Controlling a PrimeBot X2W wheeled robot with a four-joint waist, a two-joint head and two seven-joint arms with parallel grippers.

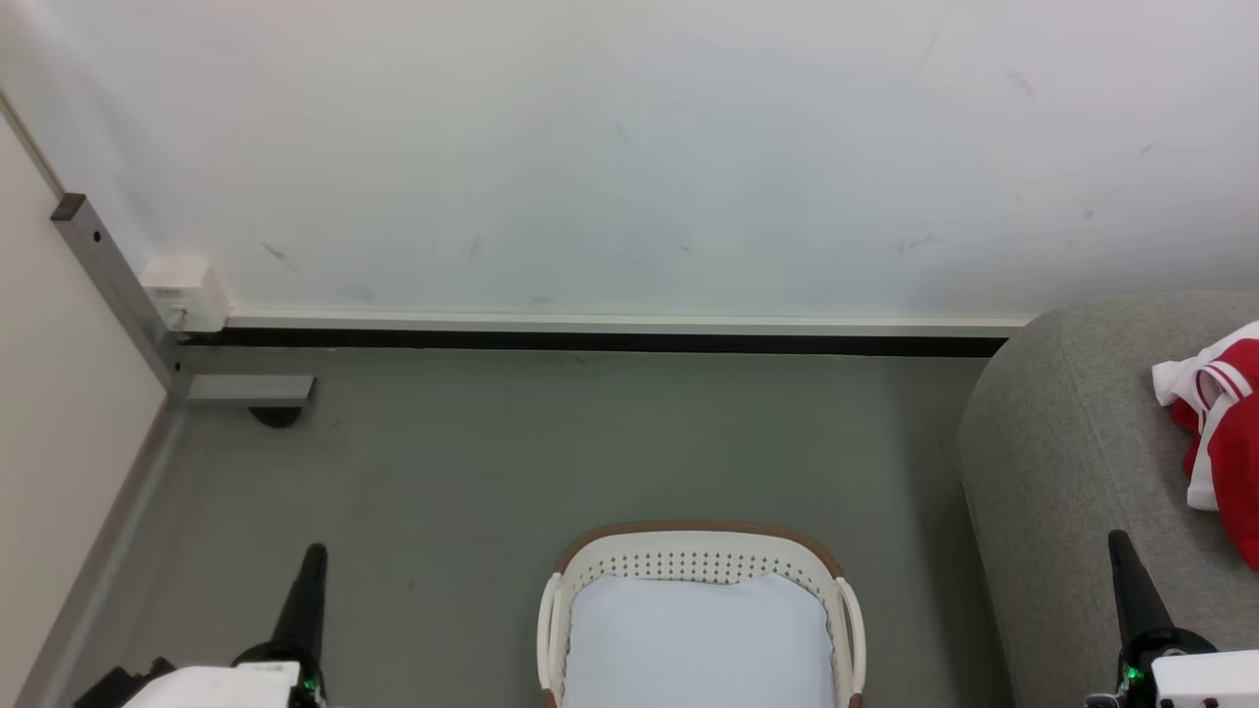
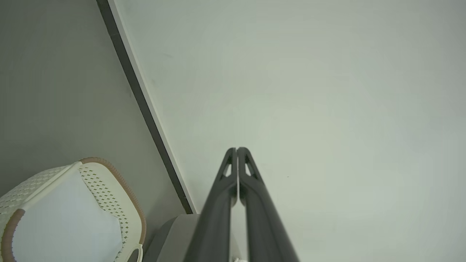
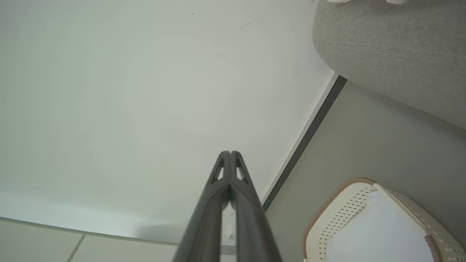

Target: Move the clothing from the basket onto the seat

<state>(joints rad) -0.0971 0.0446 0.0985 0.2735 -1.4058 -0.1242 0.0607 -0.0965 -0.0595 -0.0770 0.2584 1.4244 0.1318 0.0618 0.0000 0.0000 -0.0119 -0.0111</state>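
Fingers of left gripper [image 2: 237,150] pressed together, empty, right gripper [image 3: 230,153] the same, head view adds red clothing [image 1: 1225,433] on sofa [image 1: 1062,472], basket [image 1: 700,532] holding white liner [image 1: 698,639].

wall [image 1: 629,147]: white, matt, faint dark scuffs scattered over it. pale skirting [image 1: 610,321] ran along its foot, with a black strip directly beneath. floor [image 1: 590,442]: plain grey-green, smooth. left side: a cream panel [image 1: 59,413] met the wall at a corner. a grey metal post [image 1: 103,275] ran along that edge, and a flat foot [image 1: 251,390] at its base lay on the floor. a small white box [image 1: 184,293] sat beside the post at skirting height. a grey fabric sofa [image 1: 1062,472] stood at right, close to the wall. light was even and soft.
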